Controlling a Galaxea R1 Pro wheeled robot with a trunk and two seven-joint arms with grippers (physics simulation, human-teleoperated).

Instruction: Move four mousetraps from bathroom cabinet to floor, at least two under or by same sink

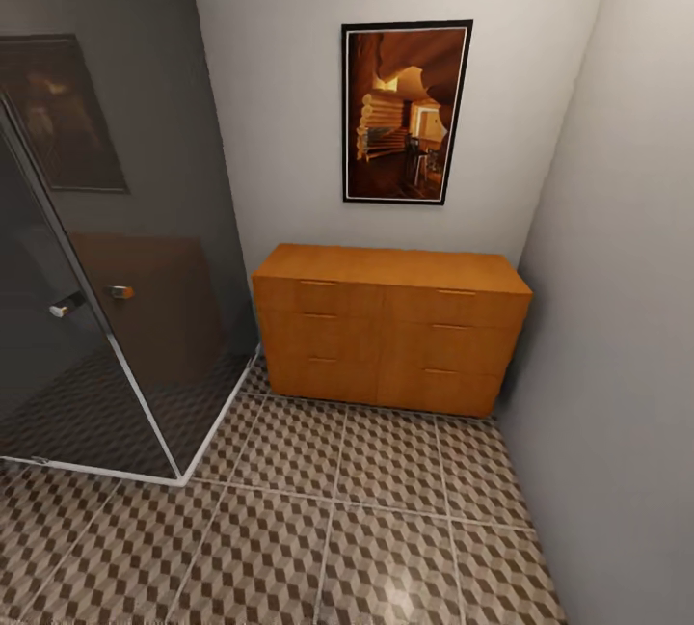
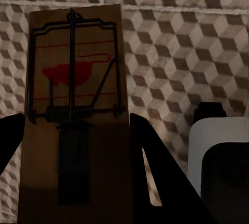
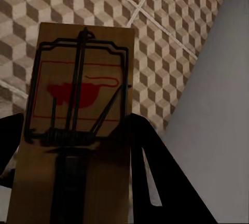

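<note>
Head view onto the closed orange cabinet (image 1: 390, 328) across patterned bathroom floor (image 1: 386, 529); wrist views with each tool, left (image 2: 72, 172) and right (image 3: 72, 172), pinching one mousetrap (image 2: 75, 105), (image 3: 78, 99) above tiles; none set down yet, sink placement pending.

orange-brown cabinet (image 1: 390, 328) drawers closed, on cube-patterned floor (image 1: 337, 538), two tan mousetraps (image 2: 75, 105) (image 3: 78, 110) held above tiles

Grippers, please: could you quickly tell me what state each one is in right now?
Left gripper: shut on a mousetrap.
Right gripper: shut on another mousetrap.
</note>
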